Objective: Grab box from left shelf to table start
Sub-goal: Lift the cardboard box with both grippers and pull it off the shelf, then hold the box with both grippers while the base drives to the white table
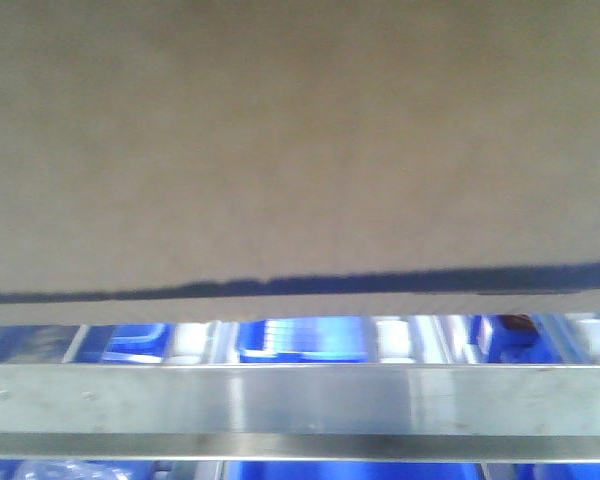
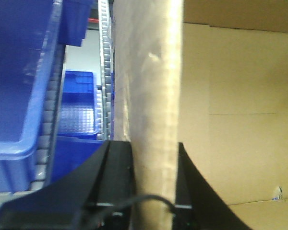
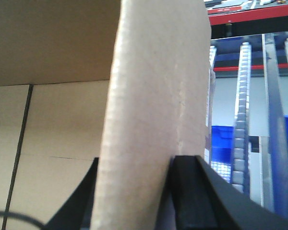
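The large brown corrugated cardboard box (image 1: 300, 140) fills the front view, its lower edge just above the shiny brushed-steel front rail of the left shelf (image 1: 300, 405), blue plastic bins (image 1: 300, 340) behind; whether it rests on the shelf I cannot tell. The left end effector (image 2: 153, 163) pinches one upright side wall, one black finger inside the open box, one outside; the right end effector (image 3: 137, 167) clamps the opposite wall likewise. Holding both walls likely keeps so wide a load level for the carry to the surface, not in view.
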Robot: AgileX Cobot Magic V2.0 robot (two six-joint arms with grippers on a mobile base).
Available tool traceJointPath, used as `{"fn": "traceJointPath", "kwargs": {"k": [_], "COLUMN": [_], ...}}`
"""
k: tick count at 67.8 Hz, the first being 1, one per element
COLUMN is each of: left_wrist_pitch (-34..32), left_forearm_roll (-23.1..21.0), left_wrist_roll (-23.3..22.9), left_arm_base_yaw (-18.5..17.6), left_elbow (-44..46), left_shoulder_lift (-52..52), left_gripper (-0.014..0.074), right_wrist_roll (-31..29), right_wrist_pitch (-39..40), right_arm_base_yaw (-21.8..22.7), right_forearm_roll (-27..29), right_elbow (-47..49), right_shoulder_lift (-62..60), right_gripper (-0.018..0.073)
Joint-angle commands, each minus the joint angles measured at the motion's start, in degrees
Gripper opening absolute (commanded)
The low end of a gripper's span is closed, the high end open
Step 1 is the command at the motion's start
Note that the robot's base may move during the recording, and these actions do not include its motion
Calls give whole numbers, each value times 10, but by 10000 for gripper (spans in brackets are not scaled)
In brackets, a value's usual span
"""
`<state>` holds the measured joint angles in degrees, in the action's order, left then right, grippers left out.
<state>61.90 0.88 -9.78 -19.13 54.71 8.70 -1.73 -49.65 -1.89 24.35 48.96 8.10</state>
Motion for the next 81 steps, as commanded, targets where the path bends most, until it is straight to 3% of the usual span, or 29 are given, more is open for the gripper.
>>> {"fn": "traceJointPath", "kwargs": {"k": [1,28,81], "left_wrist_pitch": [-114,-114,-114], "left_forearm_roll": [-42,-42,-42], "left_wrist_roll": [-15,-15,-15], "left_arm_base_yaw": [-12,-44,-44], "left_elbow": [22,22,22], "left_shoulder_lift": [4,4,4], "left_gripper": [-100,-100,-100], "right_wrist_roll": [7,7,7], "right_wrist_pitch": [96,96,96], "right_arm_base_yaw": [3,3,3], "right_forearm_roll": [8,8,8], "right_elbow": [16,16,16], "right_shoulder_lift": [12,12,12], "right_gripper": [59,59,59]}}
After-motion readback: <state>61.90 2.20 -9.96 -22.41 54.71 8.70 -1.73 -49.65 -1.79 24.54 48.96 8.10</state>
